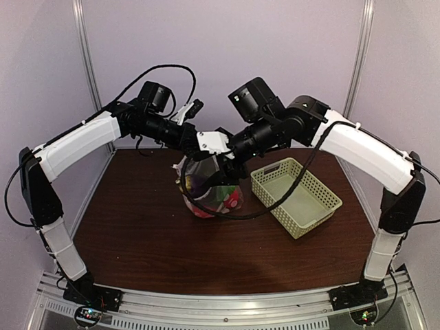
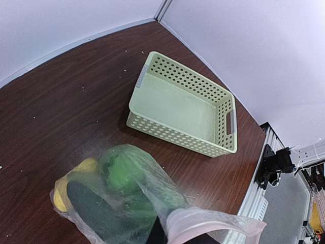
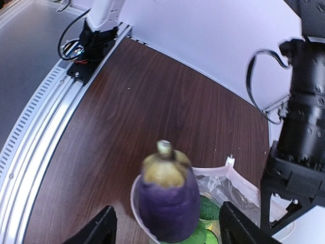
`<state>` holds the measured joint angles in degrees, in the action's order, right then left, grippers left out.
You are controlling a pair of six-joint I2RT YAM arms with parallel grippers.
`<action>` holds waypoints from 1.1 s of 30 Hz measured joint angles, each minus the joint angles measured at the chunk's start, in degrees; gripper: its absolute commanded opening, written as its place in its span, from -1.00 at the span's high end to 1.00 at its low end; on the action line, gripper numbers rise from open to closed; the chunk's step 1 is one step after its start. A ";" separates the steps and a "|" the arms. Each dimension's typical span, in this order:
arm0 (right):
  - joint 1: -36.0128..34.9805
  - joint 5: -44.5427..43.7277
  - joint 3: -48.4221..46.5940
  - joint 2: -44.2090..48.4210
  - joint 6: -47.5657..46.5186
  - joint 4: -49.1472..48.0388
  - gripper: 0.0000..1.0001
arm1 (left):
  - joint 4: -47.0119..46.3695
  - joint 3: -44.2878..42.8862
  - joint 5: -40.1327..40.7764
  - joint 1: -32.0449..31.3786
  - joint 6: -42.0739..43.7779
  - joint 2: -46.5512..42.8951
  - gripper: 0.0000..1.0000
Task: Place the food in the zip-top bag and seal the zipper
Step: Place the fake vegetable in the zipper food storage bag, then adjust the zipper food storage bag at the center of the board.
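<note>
The zip-top bag stands at the table's middle with its mouth up. My left gripper is shut on its rim, and the pinkish zipper curves out from that grip. Through the plastic show a green round piece, a yellow piece and a dark cucumber. My right gripper hangs open above the mouth. The purple eggplant is blurred between its fingers, touching neither, stem end up and lower end inside the rim. Red-pink print shows low on the bag's front.
A pale green lattice basket sits right of the bag, holding nothing, and also shows in the left wrist view. The left arm's wrist stands close beside the right gripper. The metal rail runs along the table's near edge.
</note>
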<state>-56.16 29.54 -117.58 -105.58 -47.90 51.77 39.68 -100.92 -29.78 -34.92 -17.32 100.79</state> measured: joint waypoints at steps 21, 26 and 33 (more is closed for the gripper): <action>-8.96 -16.26 1.25 -4.96 -3.69 5.31 -0.23 | 0.00 0.00 0.00 0.00 -0.02 0.00 1.00; -9.01 -19.43 1.25 -7.32 -2.01 3.98 -0.42 | 0.00 0.00 0.00 0.00 -0.02 0.00 1.00; -8.50 -25.81 0.39 -7.52 1.25 -0.48 -0.29 | 0.00 0.00 0.00 0.00 -0.02 0.00 1.00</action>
<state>-64.66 3.73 -117.19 -113.10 -46.65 51.29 39.68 -100.92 -29.78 -34.92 -17.34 100.79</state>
